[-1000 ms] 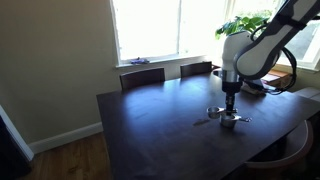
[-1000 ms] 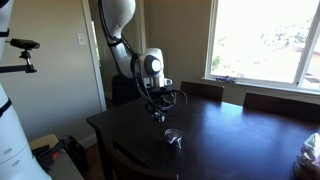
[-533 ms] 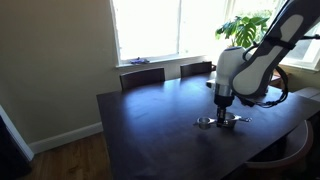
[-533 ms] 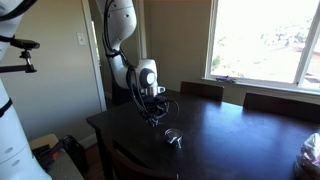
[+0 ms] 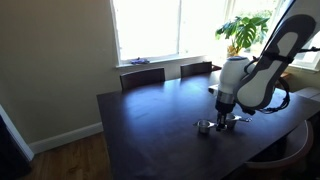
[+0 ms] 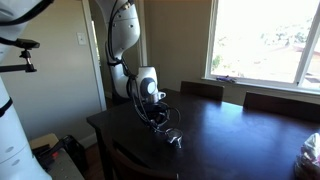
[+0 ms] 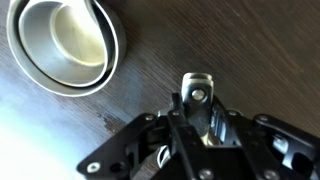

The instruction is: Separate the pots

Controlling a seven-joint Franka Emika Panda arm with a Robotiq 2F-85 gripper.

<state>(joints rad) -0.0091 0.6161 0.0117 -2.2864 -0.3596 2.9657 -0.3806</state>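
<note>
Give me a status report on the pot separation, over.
Gripper shut on one pot handle, low over the table. Second pot upright on the table, apart from the gripper. No obstruction seen near them.

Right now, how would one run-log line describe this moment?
phase: separating | gripper: shut on pot handle | other pot: upright on table, ungripped, beside gripper
</note>
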